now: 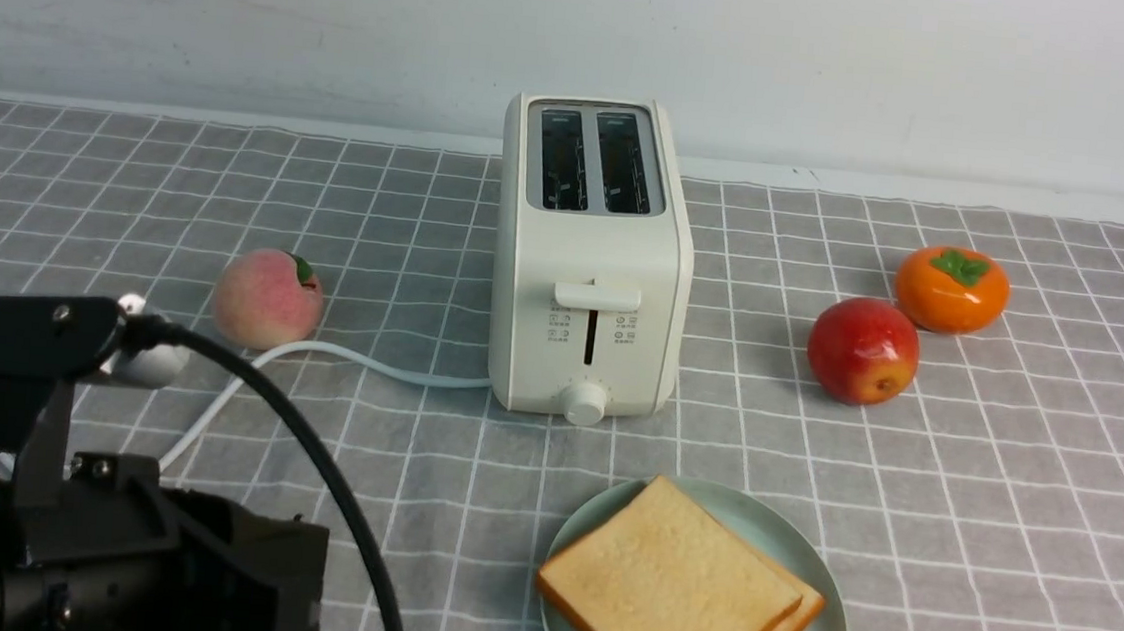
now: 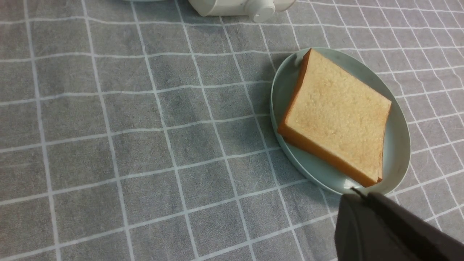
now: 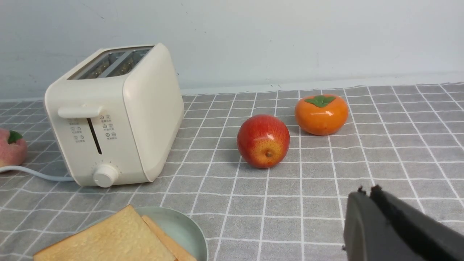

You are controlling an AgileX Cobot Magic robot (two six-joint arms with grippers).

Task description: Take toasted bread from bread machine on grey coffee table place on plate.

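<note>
Two slices of toasted bread lie stacked flat on the mint-green plate, near the front of the grey coffee table. Behind them stands the cream bread machine, both slots showing empty. In the left wrist view my left gripper is shut and empty, its tip just over the plate's near rim, beside a corner of the bread. In the right wrist view my right gripper is shut on nothing, above bare cloth to the right of the plate. It is out of the front view.
A peach lies left of the toaster, next to its white cord. To the right sit a red apple and an orange persimmon. My left arm fills the front-left corner. A pale wall closes the table's back.
</note>
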